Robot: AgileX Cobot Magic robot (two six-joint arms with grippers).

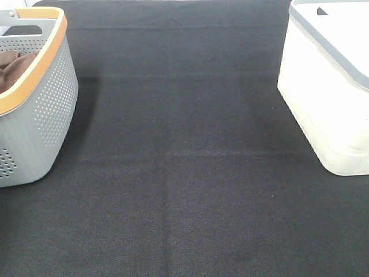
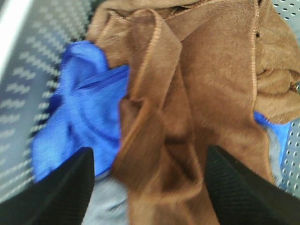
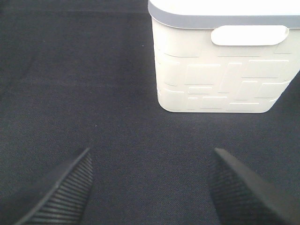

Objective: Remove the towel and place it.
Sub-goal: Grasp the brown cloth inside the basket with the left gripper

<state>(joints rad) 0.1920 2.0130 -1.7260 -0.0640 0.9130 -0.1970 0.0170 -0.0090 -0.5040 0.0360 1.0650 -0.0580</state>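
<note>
A brown towel [image 2: 187, 93] lies crumpled in the grey perforated basket [image 1: 46, 109]; a bit of it shows over the rim in the high view [image 1: 14, 66]. A blue cloth [image 2: 84, 112] lies beside and under it. My left gripper [image 2: 150, 187] is open just above the brown towel, one finger over each side of a fold. My right gripper [image 3: 150, 187] is open and empty above the black table, facing the white bin [image 3: 220, 61]. Neither gripper shows in the high view.
The grey basket with an orange rim [image 1: 40, 63] stands at the left edge of the black cloth-covered table [image 1: 184, 173]. A white bin with a grey rim [image 1: 328, 86] stands at the right edge.
</note>
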